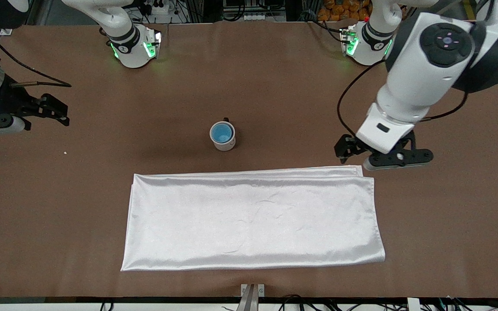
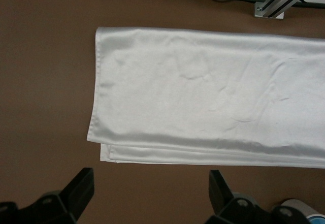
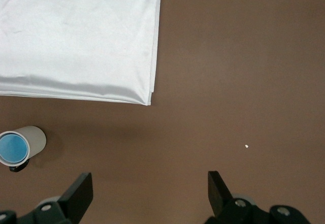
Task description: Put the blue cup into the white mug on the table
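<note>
Blue cup point(image 1: 221, 132) sits inside white mug point(image 1: 223, 137), only its rim showing, left gripper point(image 1: 363, 152) spread and empty over table point(image 1: 275, 95), right gripper point(image 1: 54, 110) spread, empty too.

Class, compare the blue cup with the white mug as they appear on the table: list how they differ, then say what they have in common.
The blue cup is bright blue; the white mug is cream-white. The blue cup sits nested inside the white mug, which stands directly on the table. The white mug is slightly wider, its rim ringing the blue cup. The white mug has a small dark handle; none shows on the blue cup. Both are round, upright and open-topped.
</note>
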`<action>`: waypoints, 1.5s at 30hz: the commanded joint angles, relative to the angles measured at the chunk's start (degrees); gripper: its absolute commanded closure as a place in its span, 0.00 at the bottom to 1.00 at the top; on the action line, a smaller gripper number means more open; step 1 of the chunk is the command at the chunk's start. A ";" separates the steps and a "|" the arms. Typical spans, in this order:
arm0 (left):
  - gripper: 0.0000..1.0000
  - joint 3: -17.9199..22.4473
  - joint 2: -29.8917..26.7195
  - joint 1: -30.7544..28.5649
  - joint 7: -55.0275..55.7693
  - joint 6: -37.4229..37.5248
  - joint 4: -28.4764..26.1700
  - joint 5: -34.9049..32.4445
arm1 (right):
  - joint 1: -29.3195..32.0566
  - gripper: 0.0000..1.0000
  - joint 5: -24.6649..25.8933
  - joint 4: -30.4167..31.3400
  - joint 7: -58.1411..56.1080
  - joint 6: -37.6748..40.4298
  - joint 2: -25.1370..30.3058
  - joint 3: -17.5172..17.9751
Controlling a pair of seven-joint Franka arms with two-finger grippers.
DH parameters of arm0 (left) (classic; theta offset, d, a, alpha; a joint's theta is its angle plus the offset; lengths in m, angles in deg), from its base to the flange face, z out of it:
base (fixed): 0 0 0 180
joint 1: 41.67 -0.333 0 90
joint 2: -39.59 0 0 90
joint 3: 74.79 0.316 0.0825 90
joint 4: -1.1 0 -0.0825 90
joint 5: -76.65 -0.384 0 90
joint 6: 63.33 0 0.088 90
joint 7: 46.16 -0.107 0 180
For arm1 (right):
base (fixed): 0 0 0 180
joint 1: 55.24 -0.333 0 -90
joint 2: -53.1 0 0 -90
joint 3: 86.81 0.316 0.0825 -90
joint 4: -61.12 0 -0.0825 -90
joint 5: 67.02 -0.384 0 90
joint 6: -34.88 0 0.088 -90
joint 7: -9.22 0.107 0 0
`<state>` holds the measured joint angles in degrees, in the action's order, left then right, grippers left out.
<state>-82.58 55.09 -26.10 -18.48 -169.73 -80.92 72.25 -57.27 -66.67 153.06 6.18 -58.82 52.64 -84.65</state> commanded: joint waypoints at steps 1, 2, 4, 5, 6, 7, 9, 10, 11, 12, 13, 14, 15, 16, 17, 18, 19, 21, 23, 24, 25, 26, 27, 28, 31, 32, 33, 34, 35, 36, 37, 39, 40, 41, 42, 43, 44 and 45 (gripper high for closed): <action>0.00 -0.38 -2.75 -4.84 -5.53 2.07 -1.65 2.47 | 0.45 0.00 2.98 -1.86 -4.07 0.97 0.11 0.22; 0.00 -0.38 -2.84 -5.37 -5.79 2.52 -1.65 2.38 | 0.45 0.00 3.33 -1.95 -4.43 0.97 0.11 0.22; 0.00 -0.38 -3.10 -6.60 -7.10 3.13 -1.65 2.38 | 0.63 0.00 3.69 -1.95 -5.57 0.97 0.20 0.04; 0.00 -0.29 -3.37 -7.21 -8.33 3.48 -1.74 2.38 | 0.89 0.00 3.69 -1.95 -6.36 1.05 0.20 -0.04; 0.00 -0.29 -3.72 -7.74 -10.00 3.75 -1.83 2.29 | 1.50 0.00 3.69 -1.95 -7.58 1.14 0.28 -0.39; 0.00 -0.12 -3.90 -8.18 -11.49 3.75 -2.00 2.21 | 2.29 0.00 3.60 -1.86 -8.81 1.32 0.37 -0.75; 0.00 0.41 -4.33 -8.97 -14.22 3.84 -2.09 2.20 | 3.44 0.00 3.42 -1.86 -11.97 2.63 0.37 -1.10; 0.00 1.37 -4.51 -8.98 -15.80 3.93 -2.09 2.20 | 4.05 0.00 3.42 -1.86 -13.47 3.25 0.55 -1.10; 0.00 2.59 -4.69 -8.72 -17.29 4.19 -2.09 2.29 | 4.58 0.00 3.42 -1.77 -14.18 3.43 0.72 -1.10; 0.00 3.82 -4.86 -8.45 -18.53 4.54 -2.09 2.38 | 5.10 0.00 3.34 -1.51 -14.53 3.51 1.16 -1.10; 0.00 4.53 -5.04 -8.36 -19.76 4.80 -2.09 2.47 | 5.37 0.00 3.42 -1.25 -14.71 3.52 1.60 -1.10; 0.00 4.89 -5.04 -8.36 -20.64 5.07 -2.09 2.47 | 5.55 0.00 3.42 -1.16 -14.89 3.52 1.78 -1.10; 0.00 4.98 -5.04 -8.62 -21.43 5.42 -2.09 2.47 | 5.72 0.00 3.34 -1.07 -14.98 3.60 1.87 -1.10; 0.00 4.98 -5.13 -8.89 -21.87 5.68 -2.18 2.47 | 5.90 0.00 3.33 -1.07 -14.89 3.69 1.87 -1.10; 0.00 4.98 -5.21 -8.98 -22.05 5.86 -2.27 2.47 | 5.99 0.00 3.33 -1.07 -14.89 3.78 1.87 -1.10; 0.00 4.98 -5.30 -9.15 -22.05 6.38 -2.35 2.47 | 6.08 0.00 3.07 -1.07 -14.54 3.69 1.78 -1.10; 0.00 4.89 -5.48 -9.41 -22.05 6.91 -2.70 2.47 | 6.08 0.00 2.72 -1.15 -14.01 3.43 1.61 -1.10; 0.00 4.72 -6.70 -10.29 -21.97 7.62 -4.02 2.47 | 5.90 0.00 2.54 -1.51 -13.40 2.99 1.34 -1.01; 0.00 4.45 -7.50 -11.08 -21.97 7.62 -5.08 2.47 | 5.73 0.00 1.32 -1.77 -11.03 2.20 1.17 -0.92; 0.00 4.45 -7.67 -11.26 -22.05 7.62 -5.17 2.47 | 5.64 0.00 0.53 -1.86 -9.54 1.76 1.16 -0.84; 0.00 4.37 -7.85 -11.52 -22.05 7.62 -5.34 2.47 | 5.64 0.00 -0.35 -1.86 -8.31 1.32 1.16 -0.75; 0.00 4.10 -7.94 -11.87 -21.97 7.70 -5.43 2.47 | 5.55 0.00 -1.05 -1.95 -7.25 1.06 1.16 -0.75; 0.00 3.49 -8.03 -12.57 -22.05 7.79 -5.43 2.47 | 5.55 0.00 -1.49 -1.95 -6.46 0.97 1.16 -0.75; 0.00 2.62 -8.03 -13.62 -22.05 7.79 -5.52 2.47 | 5.55 0.00 -1.67 -2.03 -6.02 0.97 1.16 -0.66; 0.00 0.50 -8.11 -16.09 -22.05 7.88 -5.61 2.47 | 5.37 0.00 -1.67 -2.30 -5.57 0.88 1.16 -0.66; 0.00 0.41 -8.29 -16.27 -22.05 7.88 -5.61 2.47 | 5.37 0.00 -1.67 -2.39 -5.57 0.88 1.16 -0.66; 0.00 0.32 -8.55 -16.27 -22.05 8.06 -5.78 2.47 | 5.37 0.00 -1.67 -2.30 -5.57 0.79 1.08 -0.66; 0.00 0.32 -8.90 -16.18 -22.05 8.41 -5.96 2.47 | 5.37 0.00 -1.67 -2.39 -5.49 0.79 1.08 -0.66; 0.00 0.32 -9.34 -16.18 -22.05 8.67 -6.39 2.47 | 5.37 0.00 -1.67 -2.30 -5.48 0.79 1.08 -0.66; 0.00 0.32 -9.78 -16.18 -21.97 8.76 -6.83 2.47 | 5.37 0.00 -1.76 -2.39 -5.48 0.79 1.08 -0.66; 0.00 0.32 -10.05 -16.27 -21.97 8.76 -7.19 2.47 | 5.37 0.00 -1.76 -2.39 -5.48 0.88 1.16 -0.66; 0.00 0.32 -10.66 -16.36 -22.05 8.76 -7.71 2.47 | 5.37 0.00 -2.46 -2.30 -4.70 0.79 1.08 -0.66; 0.00 0.23 -10.84 -16.45 -22.05 8.76 -7.89 2.47 | 5.46 0.00 -3.16 -2.39 -3.91 0.79 1.08 -0.66; 0.00 0.23 -11.28 -16.45 -21.97 8.76 -8.15 2.47 | 5.55 0.00 -4.04 -2.30 -2.86 0.70 0.99 -0.75; 0.00 0.23 -11.63 -16.36 -21.97 8.76 -8.42 2.47 | 5.55 0.00 -4.48 -2.30 -2.15 0.53 0.99 -0.75; 0.00 0.23 -11.98 -16.36 -21.97 8.76 -8.85 2.47 | 5.55 0.00 -4.49 -2.30 -1.88 0.44 1.08 -0.84; 0.00 0.15 -12.33 -16.36 -21.97 8.67 -9.29 2.47 | 5.46 0.00 -4.31 -2.21 -1.88 0.35 1.08 -0.84; 0.00 -0.03 -12.51 -16.36 -21.88 8.67 -9.56 2.47 | 5.37 0.00 -4.14 -2.30 -1.79 0.35 1.08 -0.84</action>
<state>-81.59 46.23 -41.42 -39.33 -161.12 -86.72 73.41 -51.93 -69.59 151.18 2.20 -58.43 53.37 -85.40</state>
